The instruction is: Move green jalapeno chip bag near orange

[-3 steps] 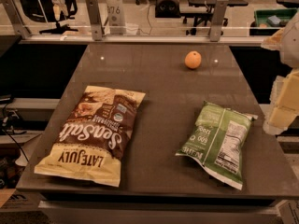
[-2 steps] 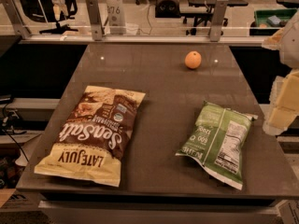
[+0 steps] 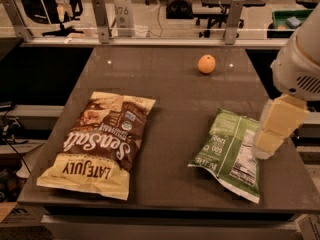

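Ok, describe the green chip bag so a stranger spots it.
On the dark tabletop, look front right, beside the robot's gripper. The small crinkly green chip bag with a white label panel lies there, smaller than the brown-and-yellow chip bag at left.

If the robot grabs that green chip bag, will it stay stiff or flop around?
Probably floppy: the green jalapeno chip bag lies flat and crinkled on the table, so it would likely sag from a pinch. It looks small and thin, so likely light and easy to slide. The gripper hangs at its right edge.
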`<act>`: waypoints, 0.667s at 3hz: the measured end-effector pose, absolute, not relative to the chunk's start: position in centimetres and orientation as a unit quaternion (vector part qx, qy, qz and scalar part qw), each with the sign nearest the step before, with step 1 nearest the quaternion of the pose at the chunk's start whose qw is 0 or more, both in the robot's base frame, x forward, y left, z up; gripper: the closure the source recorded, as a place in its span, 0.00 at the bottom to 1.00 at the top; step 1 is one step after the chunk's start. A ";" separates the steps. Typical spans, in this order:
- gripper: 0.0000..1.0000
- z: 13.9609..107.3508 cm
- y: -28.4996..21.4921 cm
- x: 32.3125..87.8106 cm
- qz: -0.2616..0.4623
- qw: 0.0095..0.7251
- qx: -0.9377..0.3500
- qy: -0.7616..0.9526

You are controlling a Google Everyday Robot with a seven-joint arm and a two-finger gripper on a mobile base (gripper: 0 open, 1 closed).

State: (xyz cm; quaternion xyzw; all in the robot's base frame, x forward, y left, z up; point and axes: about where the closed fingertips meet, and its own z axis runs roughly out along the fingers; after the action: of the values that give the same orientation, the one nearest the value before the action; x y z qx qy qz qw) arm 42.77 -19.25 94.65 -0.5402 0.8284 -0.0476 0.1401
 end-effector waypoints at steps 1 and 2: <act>0.00 92.5 -19.0 43.1 -0.042 0.134 -0.478 0.867; 0.00 90.6 -19.4 43.6 -0.037 0.133 -0.409 0.902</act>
State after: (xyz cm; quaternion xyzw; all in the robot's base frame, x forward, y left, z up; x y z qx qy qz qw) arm 43.62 -19.44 90.58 -0.4088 0.9021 -0.0373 0.1332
